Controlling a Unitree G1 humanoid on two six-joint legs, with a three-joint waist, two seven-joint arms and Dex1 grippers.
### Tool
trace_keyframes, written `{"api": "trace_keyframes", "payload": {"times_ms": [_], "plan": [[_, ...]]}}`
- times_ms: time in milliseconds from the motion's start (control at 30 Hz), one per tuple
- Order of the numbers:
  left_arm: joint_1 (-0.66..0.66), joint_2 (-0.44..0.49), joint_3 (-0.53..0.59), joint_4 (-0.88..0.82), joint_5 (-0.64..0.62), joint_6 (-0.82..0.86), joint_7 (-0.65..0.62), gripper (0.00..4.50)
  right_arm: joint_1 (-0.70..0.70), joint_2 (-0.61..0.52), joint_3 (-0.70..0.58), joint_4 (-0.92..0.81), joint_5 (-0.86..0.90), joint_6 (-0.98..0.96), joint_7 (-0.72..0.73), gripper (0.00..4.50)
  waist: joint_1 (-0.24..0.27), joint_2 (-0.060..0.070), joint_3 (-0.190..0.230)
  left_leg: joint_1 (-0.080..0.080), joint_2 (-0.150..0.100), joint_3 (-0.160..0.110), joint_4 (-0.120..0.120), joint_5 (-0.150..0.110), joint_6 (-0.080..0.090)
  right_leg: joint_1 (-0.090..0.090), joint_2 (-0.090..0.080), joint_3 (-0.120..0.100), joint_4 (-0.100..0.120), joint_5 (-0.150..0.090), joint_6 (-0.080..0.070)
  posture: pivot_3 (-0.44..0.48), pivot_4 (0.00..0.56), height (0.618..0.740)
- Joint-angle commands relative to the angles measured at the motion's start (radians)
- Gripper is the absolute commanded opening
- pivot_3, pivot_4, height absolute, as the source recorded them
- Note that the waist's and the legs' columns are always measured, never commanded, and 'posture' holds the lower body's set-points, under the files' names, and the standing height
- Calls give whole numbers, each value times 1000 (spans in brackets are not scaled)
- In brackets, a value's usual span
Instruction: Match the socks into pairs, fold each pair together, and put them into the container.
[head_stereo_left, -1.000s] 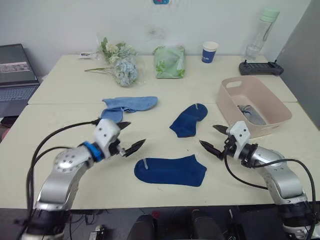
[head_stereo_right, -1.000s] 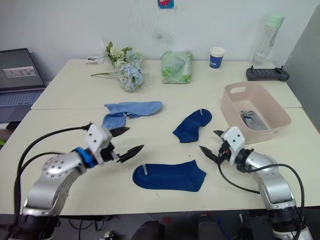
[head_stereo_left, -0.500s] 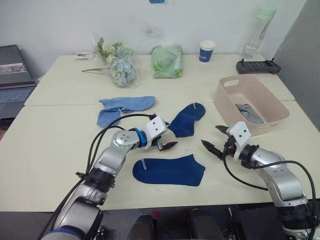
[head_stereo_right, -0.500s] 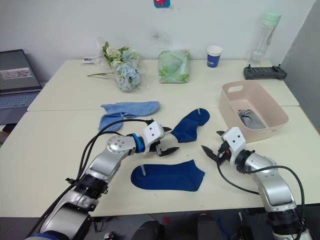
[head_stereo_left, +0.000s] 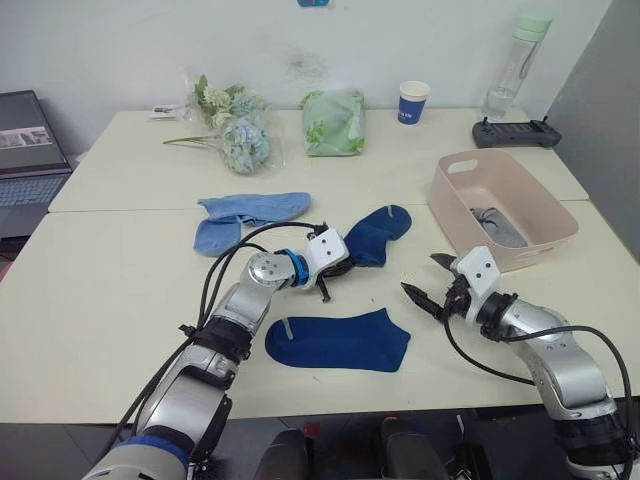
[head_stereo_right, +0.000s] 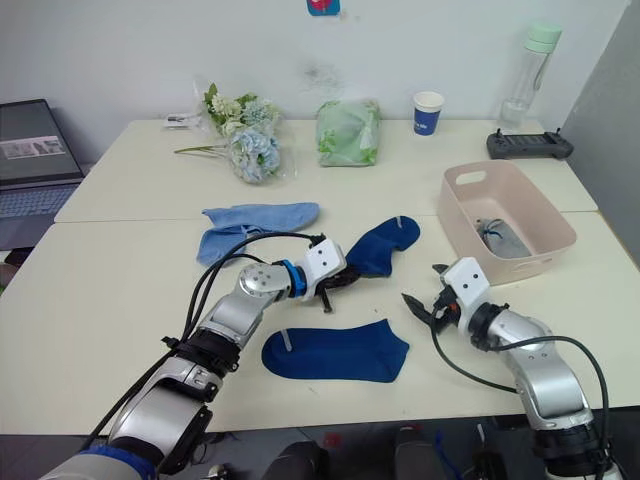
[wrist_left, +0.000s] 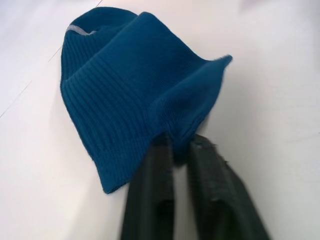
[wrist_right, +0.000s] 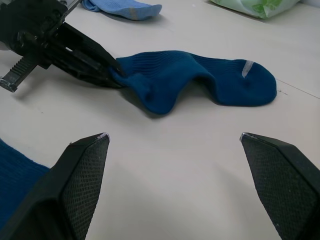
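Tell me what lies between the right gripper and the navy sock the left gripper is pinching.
Bare tabletop, as the right wrist view shows: the right gripper is open, facing the navy sock held by the left gripper.

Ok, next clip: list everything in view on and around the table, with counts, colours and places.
Navy socks: two, dark blue; one mid-table pinched at its edge by the left gripper, the other flat near the front edge.
Light blue socks: pale blue, overlapping, left of centre; count unclear.
Grey sock: grey, inside the container; count unclear.
Container: one, pale pink, right side.
Flowers: one bunch, pale blue and white, back left.
Green bag: one, back centre.
Paper cup: one, blue, back.
Bottle: one, clear with green cap, back right.
Controller: one, black, back right.
Laptop: one, far left.
Left gripper: shut on sock.
Right gripper: open, front right.
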Motion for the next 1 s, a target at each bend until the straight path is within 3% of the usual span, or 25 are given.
{"api": "trace_keyframes", "payload": {"times_ms": [33,367,533,800,900,1000], "plan": [[12,5,40,-91,-34,10,-11,29,-31,1,5,-32,-3,-19,6,4500,0,0,0,0,0,0,0,0,0,0,0,0,0,0,0,0,150,740],[143,105,64,-489,-143,274,-121,29,-37,-80,49,-114,-12,-89,137,4500,1,0,0,0,0,0,0,0,0,0,0,0,0,0,0,0,150,740],[215,158,34,-726,-202,426,-161,29,-60,-167,117,-153,-104,-210,219,4500,1,0,0,0,0,-1,0,0,0,0,0,0,0,0,0,0,150,740],[302,235,18,-967,-265,631,-176,29,-107,-180,171,-195,-125,-213,269,4500,1,0,0,0,1,-1,0,0,0,1,0,0,-1,0,0,0,150,740],[326,268,25,-1017,-293,683,-168,0,-98,-199,160,-220,-109,-208,295,3880,1,0,0,0,1,-1,0,0,0,1,0,0,-1,0,0,0,150,740],[325,266,22,-1020,-303,691,-147,0,-83,-220,166,-228,-82,-208,340,2867,2,0,0,0,1,-1,0,-1,1,2,0,0,-1,0,0,0,150,740]]}}
